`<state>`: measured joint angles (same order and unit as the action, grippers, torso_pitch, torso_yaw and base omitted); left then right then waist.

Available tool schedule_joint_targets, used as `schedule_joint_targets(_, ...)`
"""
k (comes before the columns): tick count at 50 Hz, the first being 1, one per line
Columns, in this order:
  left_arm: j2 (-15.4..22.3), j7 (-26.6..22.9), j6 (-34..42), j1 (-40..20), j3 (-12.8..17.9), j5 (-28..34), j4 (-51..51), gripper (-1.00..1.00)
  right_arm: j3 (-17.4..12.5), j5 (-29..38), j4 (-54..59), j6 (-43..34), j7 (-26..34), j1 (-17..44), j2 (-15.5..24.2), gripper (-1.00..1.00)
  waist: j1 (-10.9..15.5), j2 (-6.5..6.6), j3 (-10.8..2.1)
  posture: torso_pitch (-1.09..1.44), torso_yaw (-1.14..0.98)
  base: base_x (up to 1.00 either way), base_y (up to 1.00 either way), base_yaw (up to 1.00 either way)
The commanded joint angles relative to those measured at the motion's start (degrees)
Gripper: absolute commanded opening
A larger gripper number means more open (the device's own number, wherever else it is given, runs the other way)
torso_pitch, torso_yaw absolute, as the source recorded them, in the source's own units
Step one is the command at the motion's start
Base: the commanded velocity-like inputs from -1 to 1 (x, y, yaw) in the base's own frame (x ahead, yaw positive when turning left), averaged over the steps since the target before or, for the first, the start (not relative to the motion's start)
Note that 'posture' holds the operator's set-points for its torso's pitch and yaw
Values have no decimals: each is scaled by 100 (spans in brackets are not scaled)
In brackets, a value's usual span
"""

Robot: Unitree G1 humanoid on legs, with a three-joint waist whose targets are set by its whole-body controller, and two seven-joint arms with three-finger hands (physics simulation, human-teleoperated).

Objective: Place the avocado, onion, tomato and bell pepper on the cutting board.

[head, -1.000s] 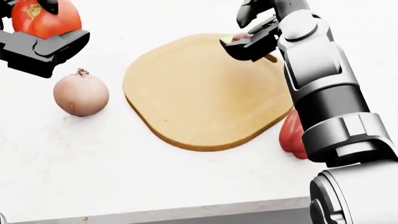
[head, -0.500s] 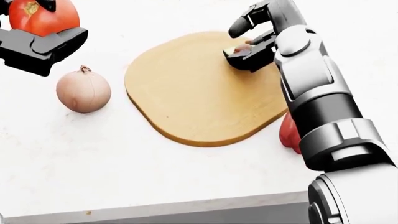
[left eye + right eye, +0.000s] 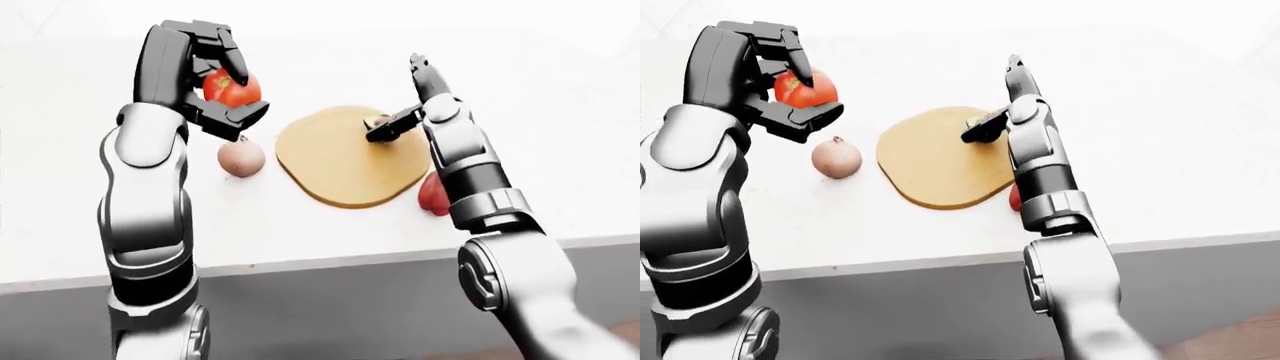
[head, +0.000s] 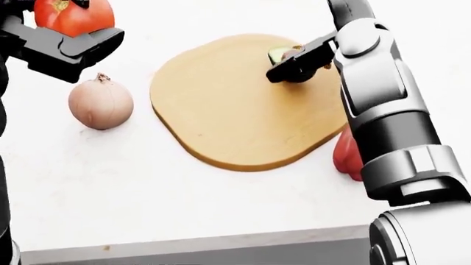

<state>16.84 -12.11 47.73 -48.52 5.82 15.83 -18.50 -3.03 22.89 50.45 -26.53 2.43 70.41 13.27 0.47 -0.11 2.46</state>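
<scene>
The onion (image 4: 101,102) lies left of the cutting board (image 4: 236,110); the bell pepper (image 4: 346,152) lies right; the avocado (image 4: 279,53) sits on it.

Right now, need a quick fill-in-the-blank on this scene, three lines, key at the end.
1. The left robot hand holds the ____ above the counter.
2. The onion sits on the counter to the ____ of the cutting board in the head view.
3. The avocado lies on the ____.

Missing words: tomato; left; cutting board
</scene>
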Motion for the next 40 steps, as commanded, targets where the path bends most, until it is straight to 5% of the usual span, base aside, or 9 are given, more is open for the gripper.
schedule_joint_targets(1, -22, 39, -264, -418, -18, 29, 23, -100, -3, 73, -869, -277, 95, 139, 95, 100, -7, 3, -201, 0, 0, 0, 0, 0)
schedule_joint_targets(9, -425, 99, -837, -1019, -293, 121, 1050, -100, 28, 527, -3477, -1775, 835, -524, 210, 100, 34, -78, -162, 0, 0, 0, 0, 0)
schedule_joint_targets(21, -1168, 328, -1870, -1649, -589, 150, 2902, -100, 35, 1489, -5936, -3095, 1969, -1259, 419, 100, 38, -155, -161, 0, 0, 0, 0, 0)
schedule_joint_targets(30, -1461, 723, -3059, -2185, -632, 123, 4888, -100, -16, 2023, -6669, -3479, 2514, -1470, 497, 100, 25, -178, -167, 0, 0, 0, 0, 0)
schedule_joint_targets(31, -1646, 1181, -3950, -2700, -621, 99, 6521, -100, 6, 2067, -6688, -3482, 2570, -1458, 502, 100, 25, -181, -171, 0, 0, 0, 0, 0)
schedule_joint_targets(33, -1658, 1338, -4430, -2989, -565, 64, 7359, -100, -18, 2119, -6701, -3460, 2606, -1475, 470, 100, 57, -216, -191, 0, 0, 0, 0, 0)
schedule_joint_targets(40, -1674, 1504, -4840, -3066, -544, 103, 8058, -100, -53, 2246, -6758, -3457, 2713, -1498, 419, 100, 7, -209, -217, 0, 0, 0, 0, 0)
